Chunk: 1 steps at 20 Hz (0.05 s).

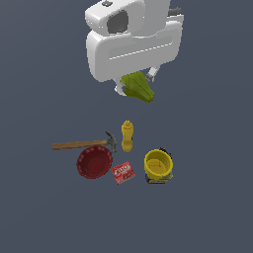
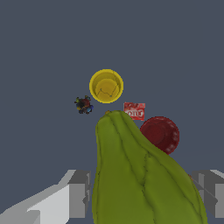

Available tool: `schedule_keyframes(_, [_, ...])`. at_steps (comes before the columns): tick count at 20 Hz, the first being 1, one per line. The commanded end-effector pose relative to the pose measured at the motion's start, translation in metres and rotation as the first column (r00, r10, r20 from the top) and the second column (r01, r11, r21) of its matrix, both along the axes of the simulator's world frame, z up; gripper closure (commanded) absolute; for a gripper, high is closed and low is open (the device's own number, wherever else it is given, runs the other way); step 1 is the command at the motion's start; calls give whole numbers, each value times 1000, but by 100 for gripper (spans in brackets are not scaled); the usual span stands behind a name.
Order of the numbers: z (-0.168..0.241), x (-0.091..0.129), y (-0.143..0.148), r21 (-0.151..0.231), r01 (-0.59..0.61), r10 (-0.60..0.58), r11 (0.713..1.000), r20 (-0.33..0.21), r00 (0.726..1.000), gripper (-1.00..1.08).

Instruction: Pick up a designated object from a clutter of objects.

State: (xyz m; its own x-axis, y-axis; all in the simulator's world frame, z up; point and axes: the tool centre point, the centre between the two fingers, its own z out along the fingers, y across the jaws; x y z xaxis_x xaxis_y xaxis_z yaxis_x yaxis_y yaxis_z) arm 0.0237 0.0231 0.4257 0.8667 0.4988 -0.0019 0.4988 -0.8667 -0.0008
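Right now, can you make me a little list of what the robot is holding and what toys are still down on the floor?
held: green pear, lifted high above the others
gripper: shut on the pear, fingers on both its sides
hammer: lying flat, head near the yellow bottle
yellow bottle: between hammer head and cup
red bowl: just below the hammer in the exterior view
small red box: between bowl and cup
yellow cup: on the exterior view's right
small dark multicoloured thing: beside the cup, too small to name
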Motion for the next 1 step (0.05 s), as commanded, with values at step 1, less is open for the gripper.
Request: schedule_keyframes(1, [1,0,0,0,0,0,1000,2,1000,108])
